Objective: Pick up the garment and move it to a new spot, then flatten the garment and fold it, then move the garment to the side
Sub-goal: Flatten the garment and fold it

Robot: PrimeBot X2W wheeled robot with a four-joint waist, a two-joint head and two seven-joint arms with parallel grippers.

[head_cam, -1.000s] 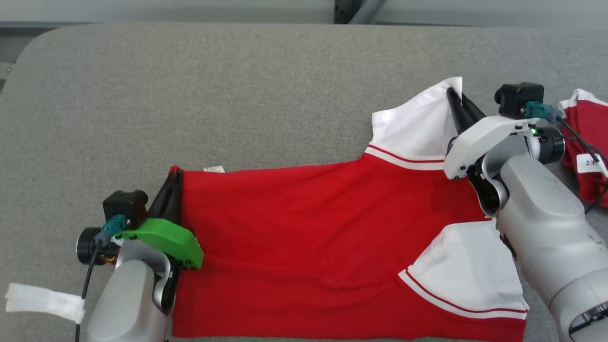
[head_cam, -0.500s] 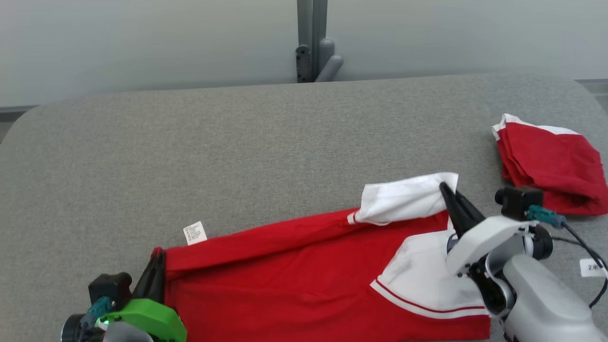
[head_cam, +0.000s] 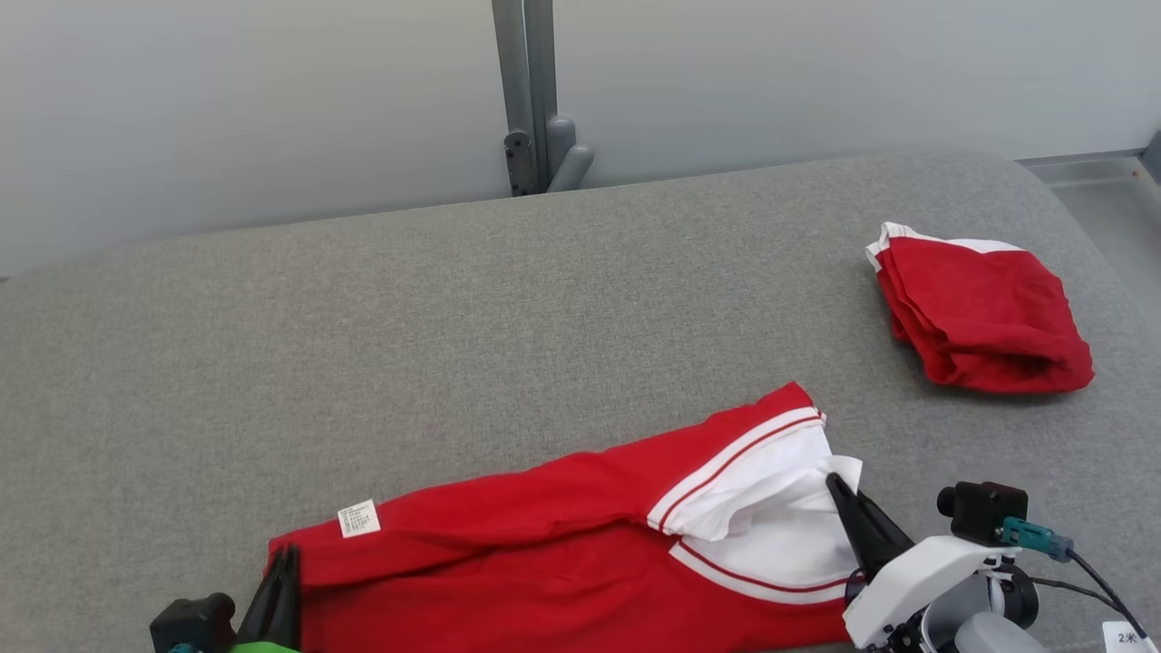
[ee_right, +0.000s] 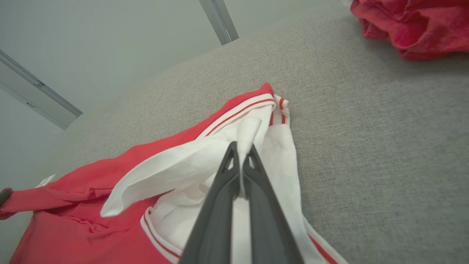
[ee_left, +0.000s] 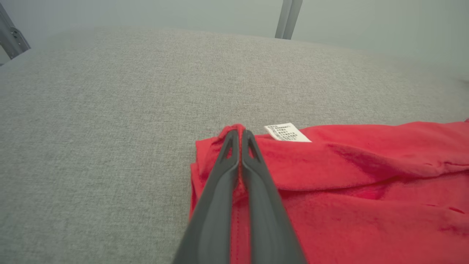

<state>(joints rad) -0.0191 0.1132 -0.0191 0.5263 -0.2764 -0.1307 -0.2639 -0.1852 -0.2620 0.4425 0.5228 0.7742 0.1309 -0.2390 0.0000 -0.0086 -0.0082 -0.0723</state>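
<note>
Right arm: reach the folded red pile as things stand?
Probably not yet: the right gripper is shut on the shirt's white sleeve. Nothing lies between it and the pile, so letting go should free it.

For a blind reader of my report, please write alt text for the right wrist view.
The right gripper, shut, pinches the white sleeve of a red garment lying on a grey padded table. A second red garment lies bunched at the top right corner.

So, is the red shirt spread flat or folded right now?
Folded: the shirt has its far half doubled over the near half, one white sleeve lying on top.
</note>
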